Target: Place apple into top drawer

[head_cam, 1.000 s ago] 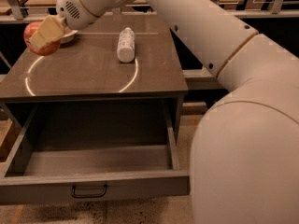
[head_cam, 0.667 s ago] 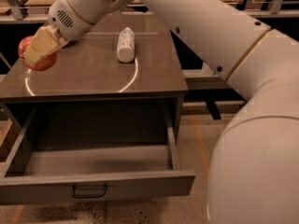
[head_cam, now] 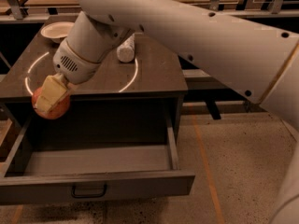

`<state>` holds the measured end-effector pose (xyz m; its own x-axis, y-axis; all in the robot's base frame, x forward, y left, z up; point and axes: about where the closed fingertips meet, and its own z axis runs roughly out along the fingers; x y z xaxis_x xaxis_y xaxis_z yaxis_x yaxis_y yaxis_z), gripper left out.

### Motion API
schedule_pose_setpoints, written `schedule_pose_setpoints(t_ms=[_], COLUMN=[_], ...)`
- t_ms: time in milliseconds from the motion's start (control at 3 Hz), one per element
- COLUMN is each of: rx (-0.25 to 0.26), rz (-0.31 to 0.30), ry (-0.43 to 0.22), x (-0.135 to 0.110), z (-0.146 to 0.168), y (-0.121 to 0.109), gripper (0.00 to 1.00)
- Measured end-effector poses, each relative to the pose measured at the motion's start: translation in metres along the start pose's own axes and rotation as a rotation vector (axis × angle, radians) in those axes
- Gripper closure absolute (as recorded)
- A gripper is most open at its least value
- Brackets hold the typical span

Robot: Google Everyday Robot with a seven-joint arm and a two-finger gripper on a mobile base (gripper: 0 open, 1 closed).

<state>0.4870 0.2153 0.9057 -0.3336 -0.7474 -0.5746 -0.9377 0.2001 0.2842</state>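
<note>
My gripper [head_cam: 50, 99] is shut on the red apple [head_cam: 55, 110], with its pale fingers [head_cam: 46, 96] wrapped over the fruit. It holds the apple in the air at the front left edge of the cabinet top, above the back left part of the top drawer [head_cam: 93, 160]. The drawer is pulled out wide, grey and shallow, with nothing visible inside, and has a small dark handle [head_cam: 88, 190] at the middle of its front panel. My arm reaches down from the upper right and covers much of the cabinet top.
A white bowl [head_cam: 55, 31] sits at the back left of the dark cabinet top [head_cam: 154, 71]. A white cylindrical bottle [head_cam: 125, 50] lies on its side near the middle. Speckled floor lies to the right of the drawer.
My gripper has carried the apple from over the cabinet top's back left forward and down, past the front edge, to above the open drawer. The white bowl is now uncovered.
</note>
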Motion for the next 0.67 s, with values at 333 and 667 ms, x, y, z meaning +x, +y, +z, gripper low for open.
schedule_pose_setpoints(t_ms=[333,667], rx=[0.0,0.003], rz=[0.0,0.091], ry=[0.0,0.103], x=[0.0,0.051], z=[0.0,0.031], y=[0.0,-0.019], gripper=[1.0,1.0])
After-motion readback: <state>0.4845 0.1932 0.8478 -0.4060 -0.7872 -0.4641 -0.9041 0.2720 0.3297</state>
